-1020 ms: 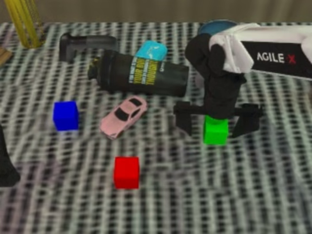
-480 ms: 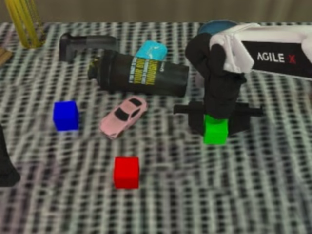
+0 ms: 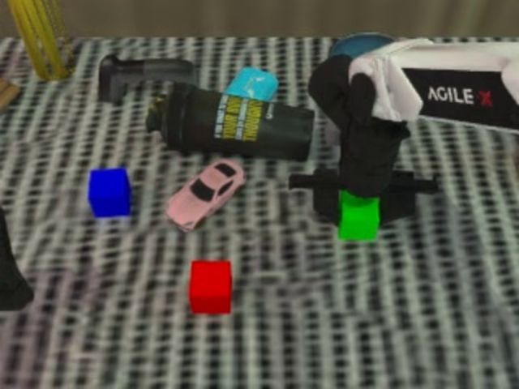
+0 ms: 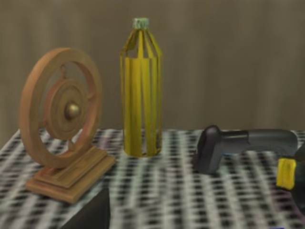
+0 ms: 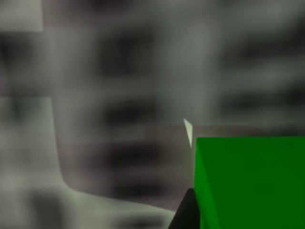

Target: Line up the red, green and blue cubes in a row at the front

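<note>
The right end effector [image 3: 359, 197] is gripping the green cube [image 3: 358, 215], fingers closed against its sides, right of the pink toy car [image 3: 205, 194]. Grasping looks complete; next, I judge, it needs lifting frontward beside the red cube [image 3: 211, 285].

Checkered table [image 3: 454, 324] under scattered objects

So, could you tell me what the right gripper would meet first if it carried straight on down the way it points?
The right gripper points down at the table and is already closed on the green cube. Straight on, the cube would likely meet the checkered tabletop; its height is unclear.
</note>
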